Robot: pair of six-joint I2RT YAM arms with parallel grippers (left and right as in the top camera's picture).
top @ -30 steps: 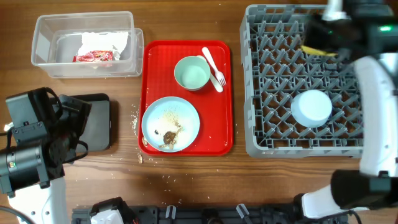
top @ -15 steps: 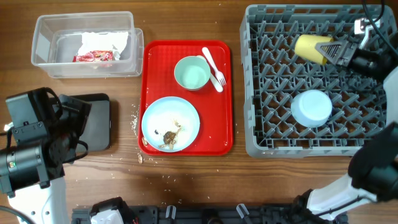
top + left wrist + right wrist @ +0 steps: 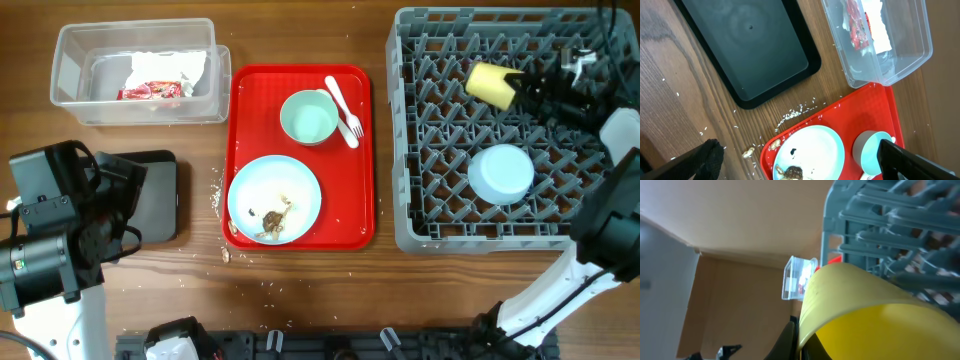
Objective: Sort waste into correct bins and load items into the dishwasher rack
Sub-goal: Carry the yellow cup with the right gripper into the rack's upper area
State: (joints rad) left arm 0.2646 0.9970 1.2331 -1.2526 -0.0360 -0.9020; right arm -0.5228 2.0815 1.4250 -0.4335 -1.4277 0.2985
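Observation:
My right gripper [image 3: 522, 88] is shut on the rim of the yellow-green cup [image 3: 489, 83] and holds it on its side over the far part of the grey dishwasher rack [image 3: 425, 215]. The cup fills the lower right of the right wrist view [image 3: 865, 315]. A light blue bowl [image 3: 501, 174] sits upside down in the rack. The light blue plate [image 3: 274, 199] with brown scraps, the mint-green bowl [image 3: 308, 118] and the white fork [image 3: 343, 110] lie on the red tray [image 3: 355, 215]. My left gripper [image 3: 800, 167] is open above the black tray. The napkin [image 3: 150, 65] and red wrapper [image 3: 152, 90] lie in the clear tub [image 3: 70, 105].
The black tray [image 3: 155, 200] lies left of the red tray, beside my left arm. Whitish crumbs [image 3: 217, 195] are scattered on the wooden table between the two; they also show in the left wrist view [image 3: 795, 112].
My right gripper has turned and come down over the rack's far part with the cup, which now lies more on its side. The left arm has not moved.

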